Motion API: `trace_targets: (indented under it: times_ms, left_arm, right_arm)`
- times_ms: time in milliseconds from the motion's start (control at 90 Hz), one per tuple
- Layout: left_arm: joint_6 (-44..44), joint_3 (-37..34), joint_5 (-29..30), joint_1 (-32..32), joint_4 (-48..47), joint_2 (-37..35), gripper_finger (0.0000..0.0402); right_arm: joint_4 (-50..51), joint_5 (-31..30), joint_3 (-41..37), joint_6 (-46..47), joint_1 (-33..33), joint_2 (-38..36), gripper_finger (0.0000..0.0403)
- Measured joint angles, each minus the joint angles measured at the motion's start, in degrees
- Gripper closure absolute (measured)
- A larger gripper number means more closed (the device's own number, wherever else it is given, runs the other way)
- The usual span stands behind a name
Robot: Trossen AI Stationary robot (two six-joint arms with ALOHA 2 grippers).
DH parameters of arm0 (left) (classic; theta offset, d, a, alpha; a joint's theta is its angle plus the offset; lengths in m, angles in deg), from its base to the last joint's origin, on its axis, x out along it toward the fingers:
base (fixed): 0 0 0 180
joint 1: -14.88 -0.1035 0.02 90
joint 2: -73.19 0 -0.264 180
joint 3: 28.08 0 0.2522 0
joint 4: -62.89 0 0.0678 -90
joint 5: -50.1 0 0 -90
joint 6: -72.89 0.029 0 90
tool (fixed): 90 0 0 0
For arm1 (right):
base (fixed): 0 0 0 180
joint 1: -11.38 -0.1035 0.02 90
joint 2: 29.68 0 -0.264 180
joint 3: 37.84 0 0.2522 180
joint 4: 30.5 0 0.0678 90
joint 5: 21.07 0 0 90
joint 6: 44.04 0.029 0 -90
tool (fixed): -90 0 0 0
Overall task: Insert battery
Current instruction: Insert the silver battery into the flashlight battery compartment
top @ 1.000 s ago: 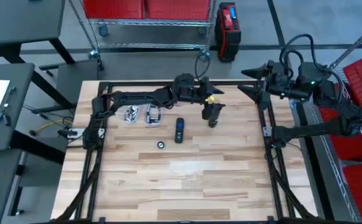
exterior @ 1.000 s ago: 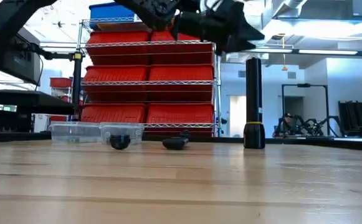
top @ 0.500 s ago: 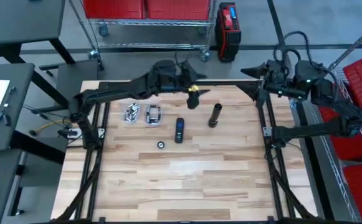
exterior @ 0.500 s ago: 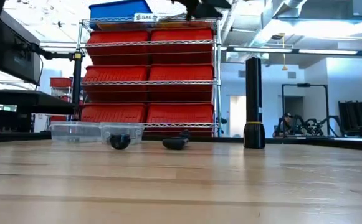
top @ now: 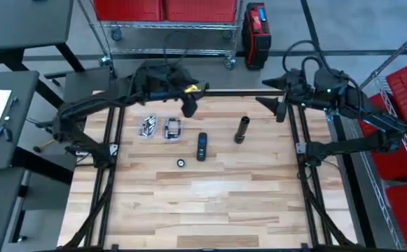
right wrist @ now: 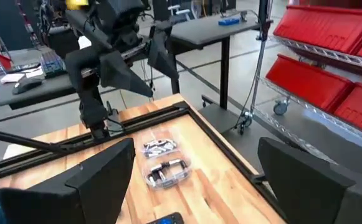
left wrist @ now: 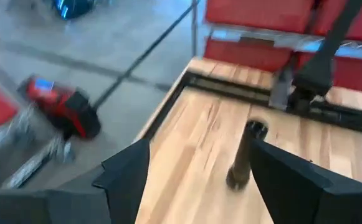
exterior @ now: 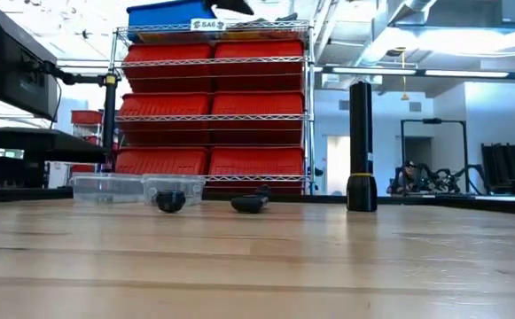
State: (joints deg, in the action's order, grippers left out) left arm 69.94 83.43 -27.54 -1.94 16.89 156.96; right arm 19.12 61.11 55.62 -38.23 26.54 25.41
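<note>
So this looks like the battery job is already under way, nothing is in hand now. The black cylindrical flashlight body (top: 241, 129) is standing upright on the light wooden desk (top: 210, 203), over at about 1 o'clock from the desk's middle, with its open end facing up as far as I can tell. The batteries look to be the small silvery cylinders in the clear plastic box (top: 148, 127) at roughly 10 o'clock, with a second clear box holding a metal part (top: 172, 129) just beside it. A dark, blue-marked oblong device (top: 202, 145) lies near 12 o'clock of centre, and a small black round cap (top: 181, 162) sits just short of it toward 10 o'clock.

The left gripper (top: 188, 106) hangs in the air over the far edge of the desk, between the boxes and the flashlight. Its fingers are spread wide with nothing between them. The right gripper (top: 281, 110) waits off the desk's 2 o'clock corner, fingers also spread and empty.

My guess at the next move: the left arm has to swing toward 9 o'clock and come down on the battery box, which will be fiddly since the cells are small and loose in plastic. The right arm probably needs to steady the flashlight so it doesn't tip.
</note>
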Motion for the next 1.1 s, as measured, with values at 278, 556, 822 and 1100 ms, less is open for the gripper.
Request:
trace_targets:
  times_ms: [278,556,822,1100]
  left_arm:
    - [-15.69,0.0,2.1,-4.51,-25.07,-0.68,0.0154]
    - [-24.37,-0.02,1.84,-7.67,-40.98,9.13,0.0154]
    - [-22.07,-0.02,1.57,-7.78,-43.91,17.72,0.0168]
    - [-23.65,-1.85,-2.09,-7.93,-43.63,21.27,0.0217]
  right_arm:
    - [-0.62,-0.02,0.0,-1.83,1.21,0.16,0.0074]
    - [3.61,-0.02,0.0,-1.07,2.73,0.2,0.0074]
    - [9.06,-0.17,0.0,4.67,2.73,0.09,0.0074]
    - [16.7,-2.93,-2.23,11.23,2.73,0.05,0.0074]
